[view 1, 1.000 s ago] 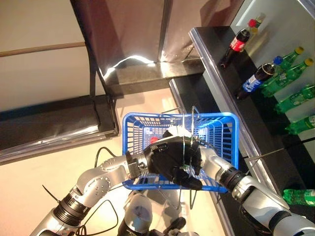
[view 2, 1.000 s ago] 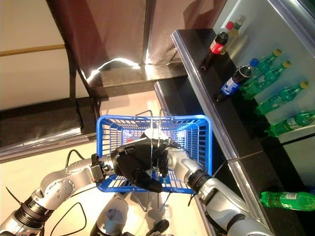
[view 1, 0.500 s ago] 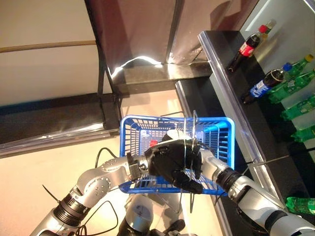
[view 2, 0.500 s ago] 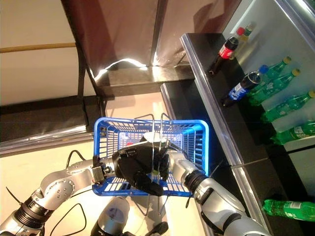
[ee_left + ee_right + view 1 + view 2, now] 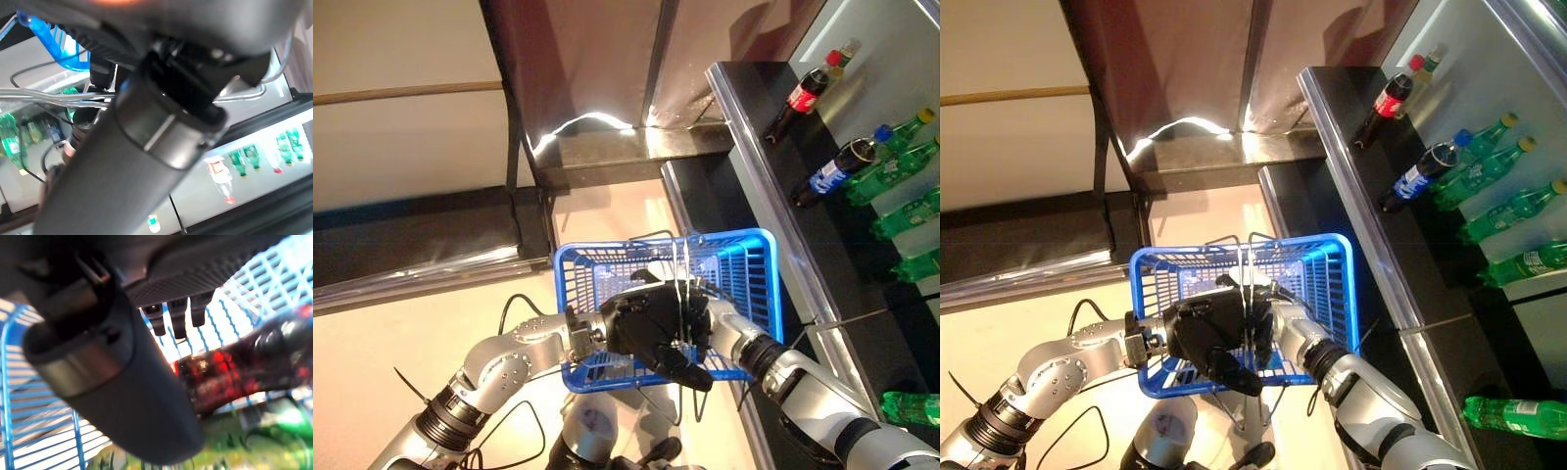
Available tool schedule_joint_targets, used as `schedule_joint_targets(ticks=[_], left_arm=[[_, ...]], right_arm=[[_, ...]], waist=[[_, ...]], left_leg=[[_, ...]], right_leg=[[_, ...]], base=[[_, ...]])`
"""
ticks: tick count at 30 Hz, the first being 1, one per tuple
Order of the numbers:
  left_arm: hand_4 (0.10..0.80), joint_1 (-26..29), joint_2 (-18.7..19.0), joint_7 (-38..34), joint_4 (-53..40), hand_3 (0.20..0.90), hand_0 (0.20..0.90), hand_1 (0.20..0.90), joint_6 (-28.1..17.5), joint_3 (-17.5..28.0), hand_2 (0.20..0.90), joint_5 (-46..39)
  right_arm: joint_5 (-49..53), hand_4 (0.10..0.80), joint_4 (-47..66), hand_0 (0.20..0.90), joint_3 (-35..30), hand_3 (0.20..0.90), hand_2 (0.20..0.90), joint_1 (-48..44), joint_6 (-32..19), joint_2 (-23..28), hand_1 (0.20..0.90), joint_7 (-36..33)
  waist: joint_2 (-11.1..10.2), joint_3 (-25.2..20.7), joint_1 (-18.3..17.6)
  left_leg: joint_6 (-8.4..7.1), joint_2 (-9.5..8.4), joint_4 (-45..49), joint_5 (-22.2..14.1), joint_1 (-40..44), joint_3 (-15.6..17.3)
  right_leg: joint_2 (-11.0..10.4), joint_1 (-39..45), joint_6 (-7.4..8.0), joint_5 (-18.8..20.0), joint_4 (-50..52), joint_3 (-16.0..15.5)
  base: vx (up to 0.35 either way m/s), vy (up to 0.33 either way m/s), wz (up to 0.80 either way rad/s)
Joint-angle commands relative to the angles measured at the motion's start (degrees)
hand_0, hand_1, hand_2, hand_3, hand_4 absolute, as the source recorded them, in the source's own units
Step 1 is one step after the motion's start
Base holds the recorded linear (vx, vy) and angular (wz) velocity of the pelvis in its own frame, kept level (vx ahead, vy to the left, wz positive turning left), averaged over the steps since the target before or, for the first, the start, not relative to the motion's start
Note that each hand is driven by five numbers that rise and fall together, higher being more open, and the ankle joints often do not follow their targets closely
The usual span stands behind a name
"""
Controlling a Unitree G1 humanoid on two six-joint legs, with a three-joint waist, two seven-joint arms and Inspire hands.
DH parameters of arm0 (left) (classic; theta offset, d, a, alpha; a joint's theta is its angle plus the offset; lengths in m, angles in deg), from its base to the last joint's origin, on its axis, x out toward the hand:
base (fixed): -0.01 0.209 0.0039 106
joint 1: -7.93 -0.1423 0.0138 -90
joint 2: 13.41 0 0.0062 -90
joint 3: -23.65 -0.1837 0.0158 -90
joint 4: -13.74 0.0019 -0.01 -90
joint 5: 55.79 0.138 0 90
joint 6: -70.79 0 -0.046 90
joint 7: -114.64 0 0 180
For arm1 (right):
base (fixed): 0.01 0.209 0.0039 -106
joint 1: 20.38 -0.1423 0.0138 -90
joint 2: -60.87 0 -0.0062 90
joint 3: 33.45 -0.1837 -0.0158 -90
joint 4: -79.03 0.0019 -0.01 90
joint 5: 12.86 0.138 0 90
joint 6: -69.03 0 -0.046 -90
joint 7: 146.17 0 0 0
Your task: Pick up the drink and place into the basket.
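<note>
Over the floor, the left hand (image 5: 651,328) grips the wire handles (image 5: 680,269) of the basket (image 5: 754,284). Inside it, the right hand's (image 5: 186,313) fingers hang at a slant above a dark bottle (image 5: 234,367).

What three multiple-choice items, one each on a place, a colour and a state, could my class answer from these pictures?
1. Where is the red-capped cola bottle?
A. On the floor
B. On the black shelf at the robot's right
C. On a chair

2. What colour is the basket?
A. Blue
B. Yellow
C. White

3. What state is the basket in?
A. Empty
B. Holding a dark bottle with a red label
C. Overturned

Key:
1 B: both eye views show it on the shelf among the other bottles.
2 A: its rim and mesh walls are blue.
3 B: the right wrist view shows that bottle lying on the mesh inside the basket.
</note>
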Motion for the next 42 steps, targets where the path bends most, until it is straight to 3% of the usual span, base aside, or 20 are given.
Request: schedule_joint_targets(ticks=[1, 12, 20, 29, 37, 42], left_arm=[[0.100, 4.0, -15.6, 10.8, -14.3, 0.200, 0.300, 0.300, -9.7, -2.5, 0.300, -11.8], [0.100, 3.3, -15.7, 8.5, -14.2, 0.200, 0.300, 0.300, -10.7, -2.0, 0.300, -11.2], [0.100, 1.9, -14.8, 2.4, -12.7, 0.200, 0.300, 0.300, -15.9, 0.7, 0.300, -9.6], [0.100, -2.9, -15.3, -5.1, -9.3, 0.200, 0.300, 0.300, -21.1, 8.2, 0.300, -7.0], [0.100, -9.4, -16.1, -9.4, -3.0, 0.200, 0.300, 0.300, -28.2, 16.3, 0.300, -4.2], [0.100, -13.3, -16.7, -9.2, 0.8, 0.200, 0.300, 0.300, -29.7, 20.4, 0.300, -6.2]], right_arm=[[-1.5, 0.800, -3.6, 0.900, 3.6, 0.900, 0.900, -2.2, -1.0, -2.3, 0.900, -3.1], [1.0, 0.800, -2.9, 0.900, 2.4, 0.900, 0.900, -1.5, -0.6, -2.3, 0.900, -5.2], [5.1, 0.800, 3.0, 0.900, -0.2, 0.900, 0.900, 1.3, -0.5, 0.1, 0.900, -6.8], [13.9, 0.800, 14.4, 0.900, -6.5, 0.900, 0.900, 10.6, -4.1, 3.7, 0.900, -9.8], [19.0, 0.800, 27.3, 0.900, -17.3, 0.900, 0.900, 26.7, -12.3, 9.2, 0.900, -9.3], [19.6, 0.800, 31.1, 0.900, -22.3, 0.900, 0.900, 32.1, -14.9, 11.0, 0.900, -7.6]], waist=[[-0.1, -20.5, -0.5], [0.1, -20.5, -0.9], [0.7, -20.6, -2.7], [1.8, -20.5, -6.5], [4.1, -19.9, -13.4], [4.9, -19.6, -16.3]], left_leg=[[1.88, -2.91, -3.1, -1.7, 1.1, -1.4], [1.99, -2.88, -3.1, -1.7, 1.2, -1.0], [2.17, -2.62, -3.1, -1.8, 1.6, 0.6], [2.48, -2.01, -3.1, -2.2, 2.1, 3.7], [2.97, -0.98, -3.1, -3.5, 3.8, 9.4], [3.01, -0.40, -3.1, -4.0, 4.7, 12.0]], right_leg=[[3.2, 2.1, -1.01, -3.2, 0.9, 0.0], [3.1, 1.9, -0.96, -3.1, 1.0, 0.2], [3.0, 1.6, -0.78, -3.1, 1.1, 1.2], [2.5, 0.9, -0.36, -2.8, 1.2, 3.0], [1.8, -0.7, 0.26, -2.2, 1.0, 7.7], [1.5, -1.2, 0.41, -1.8, 0.8, 9.4]], base=[[0.000, 0.000, 0.00], [0.000, 0.000, 0.00], [-0.003, 0.009, -0.02], [-0.009, 0.036, -0.14], [-0.019, 0.066, -0.29], [-0.003, 0.045, -0.30]])
